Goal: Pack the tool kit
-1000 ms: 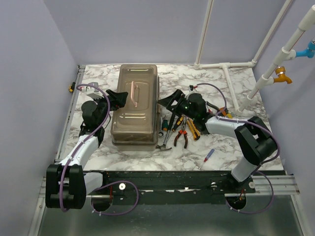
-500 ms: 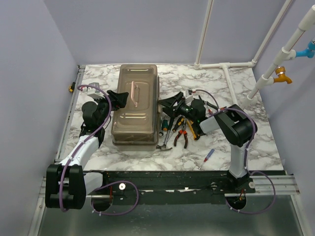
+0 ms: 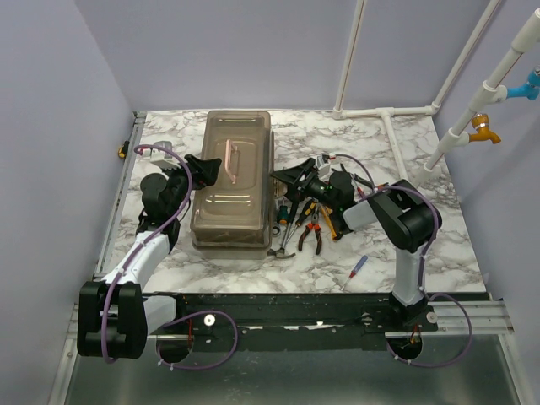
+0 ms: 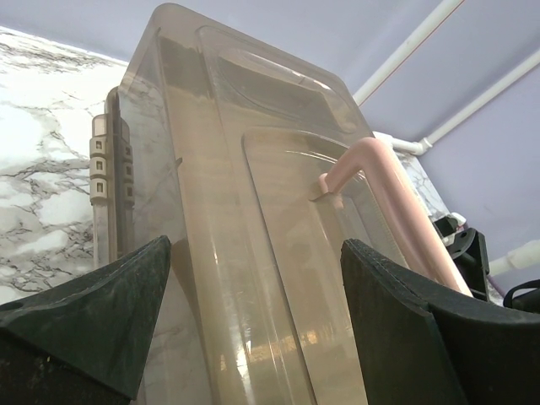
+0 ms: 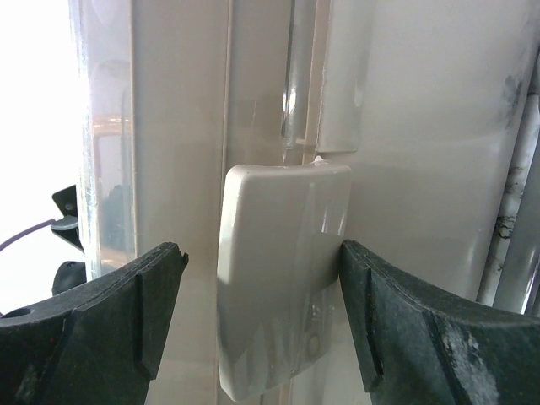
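The toolbox (image 3: pixel 230 181) sits in the middle of the table (image 3: pixel 329 135), lid (image 4: pixel 253 194) shut (what is inside, I cannot tell). The left gripper (image 3: pixel 202 171) is spread wide at its left side. The right gripper (image 3: pixel 283 181), spread too, has the latch (image 5: pixel 283 270) between its fingers (image 5: pixel 405 337). Loose tools (image 3: pixel 308 224) lie just beside.

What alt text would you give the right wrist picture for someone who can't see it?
A beige latch on the side of the toolbox fills the close-up, framed between the two open black fingers of the right gripper.
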